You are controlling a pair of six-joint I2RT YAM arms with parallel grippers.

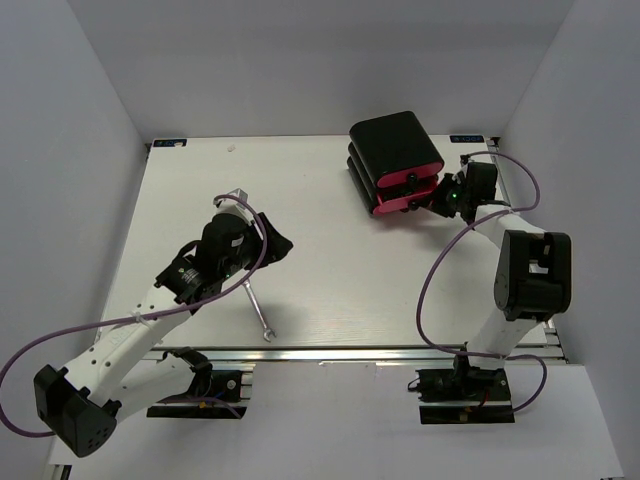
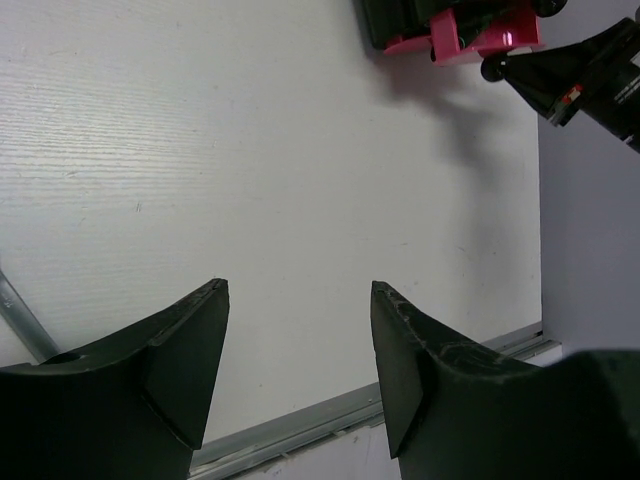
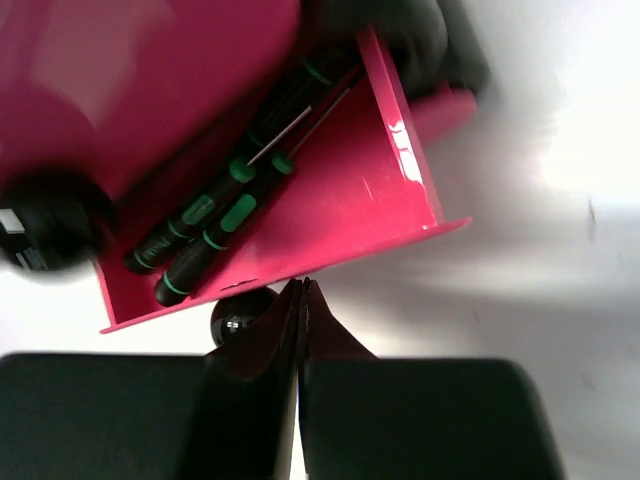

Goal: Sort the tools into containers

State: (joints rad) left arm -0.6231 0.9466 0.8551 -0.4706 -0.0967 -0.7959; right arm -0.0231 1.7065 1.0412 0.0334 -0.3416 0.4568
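While left pincer [image 2: 298,300] hangs apart above table [image 2: 250,150], right pincer [image 3: 301,296] together beside drawer knob [image 3: 240,320]

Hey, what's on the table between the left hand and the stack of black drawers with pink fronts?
Nothing. Only bare white table lies between the open left hand and the stack of black drawers with pink fronts. The left wrist and top views both show this.

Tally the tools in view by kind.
Screwdrivers: 3 clear in the open drawer; blur may hide more
Wrench: 1, on the table
Total: 4
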